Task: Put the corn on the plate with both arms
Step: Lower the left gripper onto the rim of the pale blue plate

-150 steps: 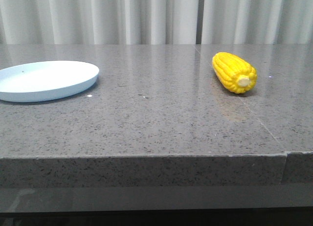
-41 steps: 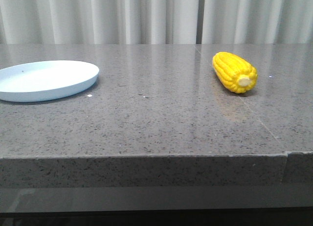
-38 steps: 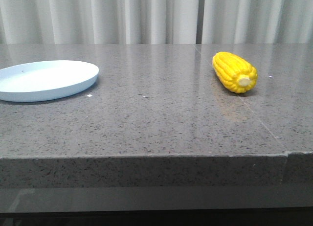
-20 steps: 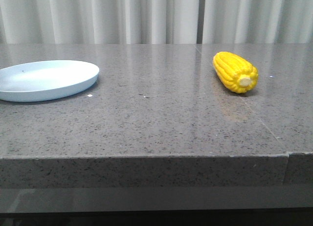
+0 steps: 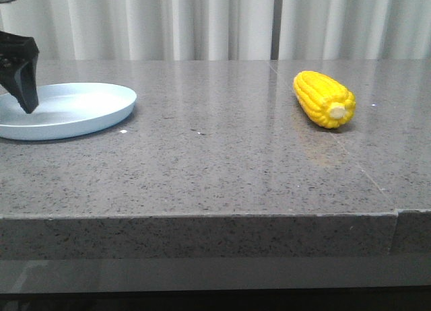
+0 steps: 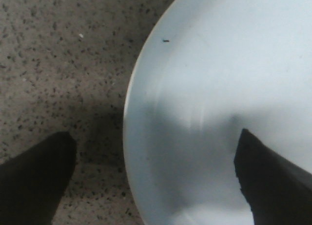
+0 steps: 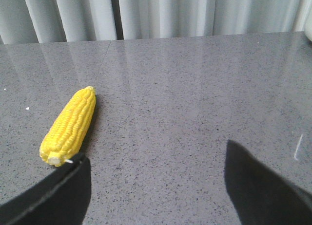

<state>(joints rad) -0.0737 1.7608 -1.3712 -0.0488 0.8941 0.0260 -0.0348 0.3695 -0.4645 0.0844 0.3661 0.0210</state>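
Left tool (image 6: 153, 178) hangs with its two black fingers (image 6: 34, 178) spread wide and nothing between them, one finger over the speckled grey desk (image 6: 58, 64) and the other over the plate (image 6: 219, 64), the plate's curved rim running between the two. Seen from the front, that same left tool (image 5: 20, 72) appears as a dark tapered shape at the far left edge, its tip low over the near-left part of the pale blue-white plate (image 5: 101, 112). Right tool (image 7: 156, 183) is likewise parted and empty, its fingers (image 7: 263, 186) framing bare desk, with the cream stub end of the corn (image 7: 68, 125) just beside one fingertip; whether they touch is unclear. Across the desk (image 5: 215, 163), the yellow corn (image 5: 323, 99) lies on its side on the right, stub end toward the camera, well apart from the plate on the left. Pale pleated curtains (image 5: 202, 21) hang behind the desk's far edge.
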